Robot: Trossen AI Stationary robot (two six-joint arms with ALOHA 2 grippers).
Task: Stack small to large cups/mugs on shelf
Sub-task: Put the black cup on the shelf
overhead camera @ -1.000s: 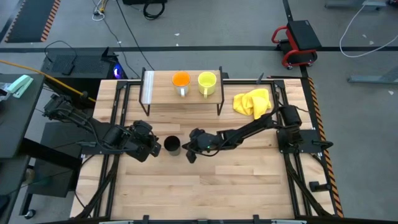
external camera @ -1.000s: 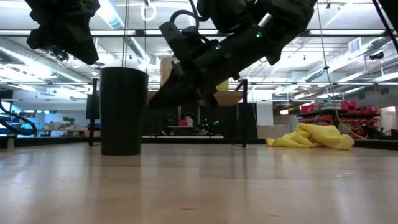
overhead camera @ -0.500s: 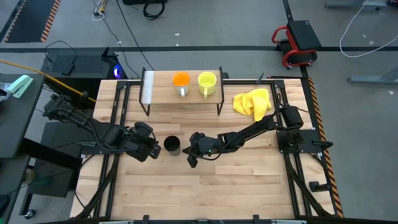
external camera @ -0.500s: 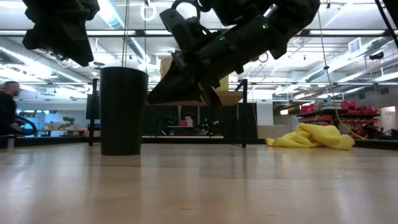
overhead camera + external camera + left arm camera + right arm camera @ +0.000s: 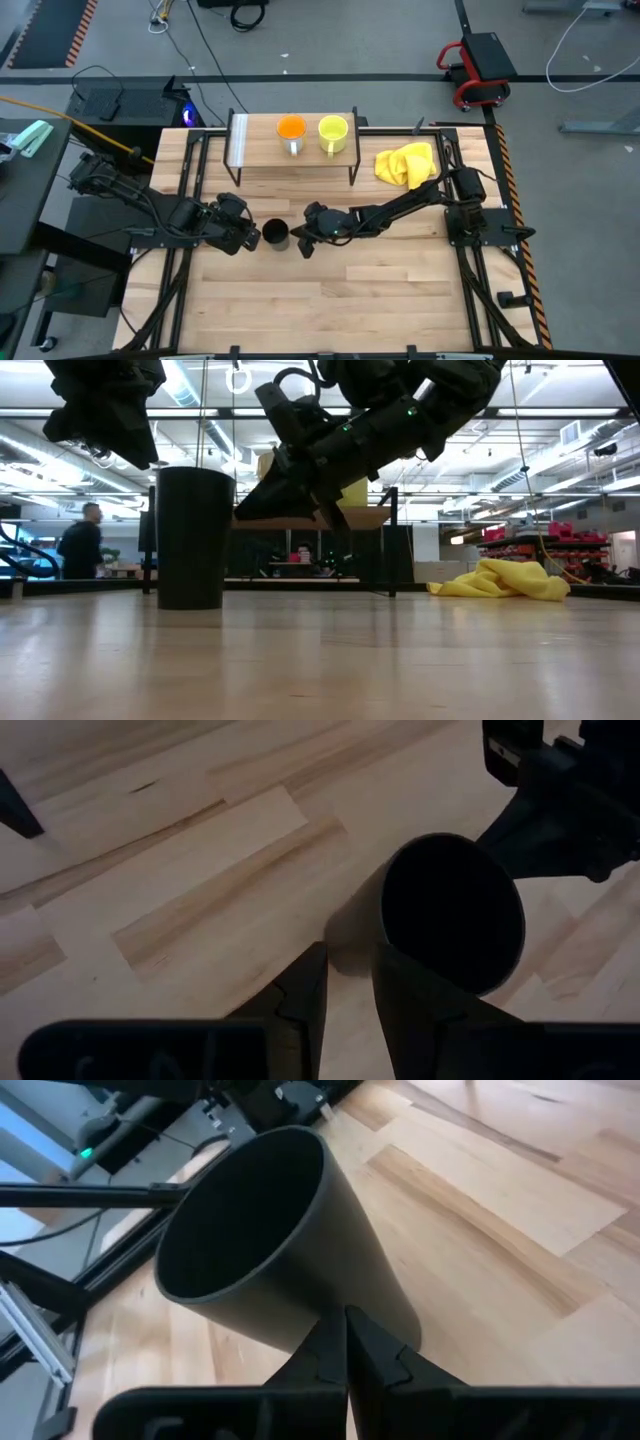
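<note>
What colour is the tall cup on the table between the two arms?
Black, inside and out. The right wrist view shows the cup best.

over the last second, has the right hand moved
Yes, slightly: the right hand swung a bit away from the shelf, then returned beside the black cup.

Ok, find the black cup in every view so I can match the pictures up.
High view: black cup on the table, between the two claws, in front of the shelf.
Low view: cup standing left of centre.
Left wrist view: cup just beyond the left claw.
Right wrist view: cup just beyond the right claw.
Shared landmark: the cup's round open rim.
</note>
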